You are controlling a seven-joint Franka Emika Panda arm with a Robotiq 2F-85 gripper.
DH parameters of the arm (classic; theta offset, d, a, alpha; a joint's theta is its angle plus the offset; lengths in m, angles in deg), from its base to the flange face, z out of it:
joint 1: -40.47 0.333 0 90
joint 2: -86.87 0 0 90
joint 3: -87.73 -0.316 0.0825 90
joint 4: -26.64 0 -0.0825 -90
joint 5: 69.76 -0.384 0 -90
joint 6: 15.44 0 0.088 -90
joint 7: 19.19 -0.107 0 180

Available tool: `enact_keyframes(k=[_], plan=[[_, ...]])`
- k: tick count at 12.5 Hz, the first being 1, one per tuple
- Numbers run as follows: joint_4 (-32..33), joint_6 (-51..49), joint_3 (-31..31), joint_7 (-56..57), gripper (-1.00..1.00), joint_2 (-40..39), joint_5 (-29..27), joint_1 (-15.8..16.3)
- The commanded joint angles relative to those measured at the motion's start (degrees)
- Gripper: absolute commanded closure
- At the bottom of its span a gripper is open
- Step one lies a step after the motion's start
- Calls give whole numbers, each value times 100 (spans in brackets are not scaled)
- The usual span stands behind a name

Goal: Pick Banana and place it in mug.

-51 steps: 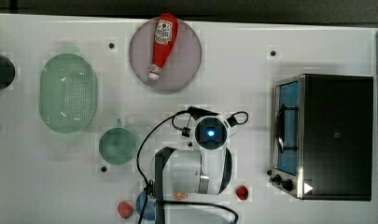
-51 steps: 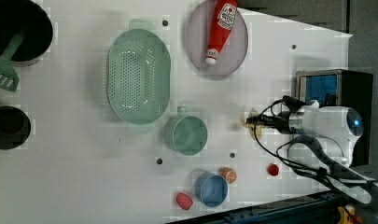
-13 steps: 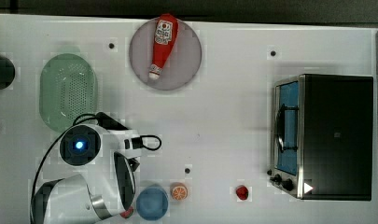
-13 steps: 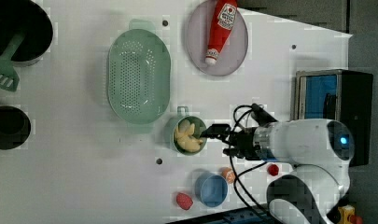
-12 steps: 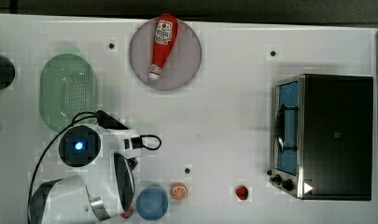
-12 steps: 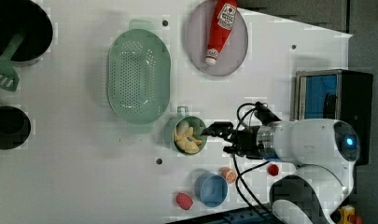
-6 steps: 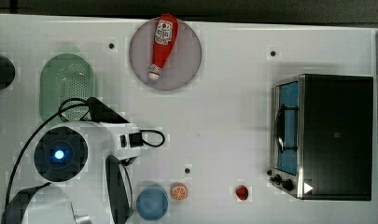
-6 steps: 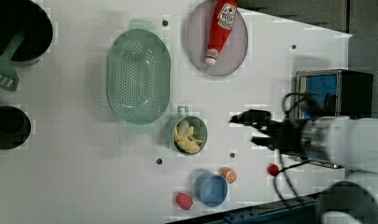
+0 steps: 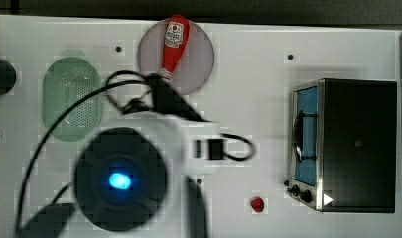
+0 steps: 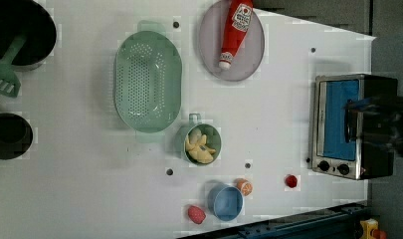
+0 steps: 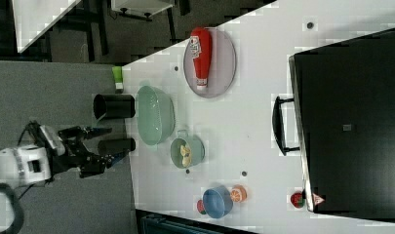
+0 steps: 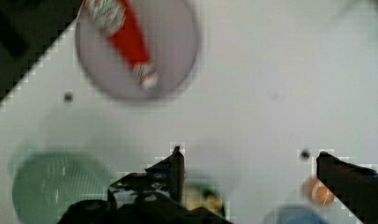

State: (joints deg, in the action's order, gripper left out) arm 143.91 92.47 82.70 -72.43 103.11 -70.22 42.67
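White tabletop (image 10: 288,99) carries everything we see. On it, in the left view, the mug (image 10: 201,144) stands just below the pale green colander (image 10: 148,82), its short handle stub pointing toward the colander, and the banana (image 10: 199,146) lies inside it as yellow pieces. A red ketchup bottle (image 10: 234,31) rests on a round grey plate (image 10: 253,50) near the left view's top. Toward the left view's right stands a toaster oven (image 10: 348,127). Below the mug we find a blue cup (image 10: 225,202) with an orange piece (image 10: 244,186) touching it.

We see the gripper (image 11: 101,144) in the right view, raised well off the table; its fingers (image 12: 175,170) are spread wide apart and hold nothing.
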Motion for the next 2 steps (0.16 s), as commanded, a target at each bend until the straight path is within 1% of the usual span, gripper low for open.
enact_keyframes(k=[1, 2], plan=[[-156, -262, 409, 331, -100, -202, 117, -226], [-197, -299, 561, 425, -100, -185, 121, -227]])
